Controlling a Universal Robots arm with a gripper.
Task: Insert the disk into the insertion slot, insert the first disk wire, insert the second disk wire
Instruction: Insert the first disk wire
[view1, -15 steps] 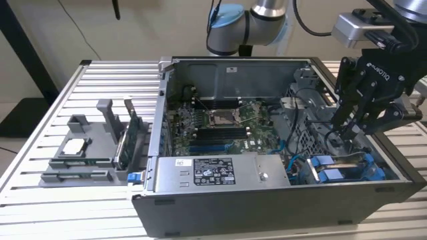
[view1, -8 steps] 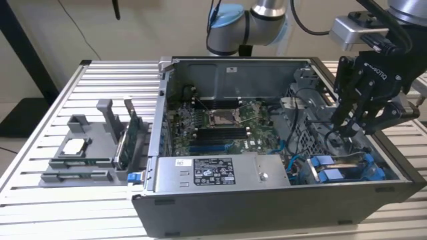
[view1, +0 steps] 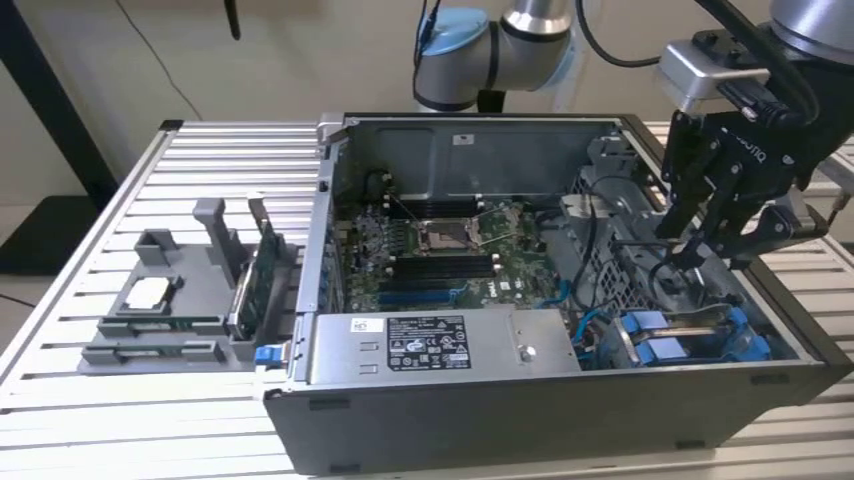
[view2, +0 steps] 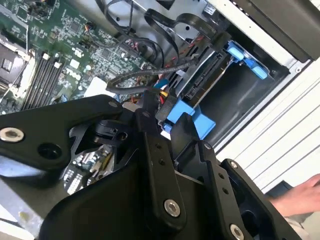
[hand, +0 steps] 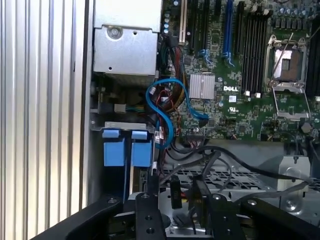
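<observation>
Two blue carrier fronts (hand: 114, 150) (hand: 141, 150) sit side by side in the dark drive cage (view1: 787, 345) at the near corner of the open computer case, on the exterior view's right. I cannot tell which of them holds the disk. The blue frames (view1: 667, 345) lie low in the insertion slot area. My gripper (view1: 705, 258) hangs inside the case just above the cage and is open. A black cable connector (hand: 176, 192) stands between its fingers (hand: 151, 192) without touching either. Loose black wires (hand: 225, 160) and a blue cable (hand: 167, 117) run close by.
The motherboard (view1: 441, 250) fills the case floor, and the silver power supply (view1: 441, 345) lies along the near wall. A grey parts holder (view1: 174, 300) stands on the slatted table at the exterior view's left. A person's hand (view2: 295, 200) rests outside the case.
</observation>
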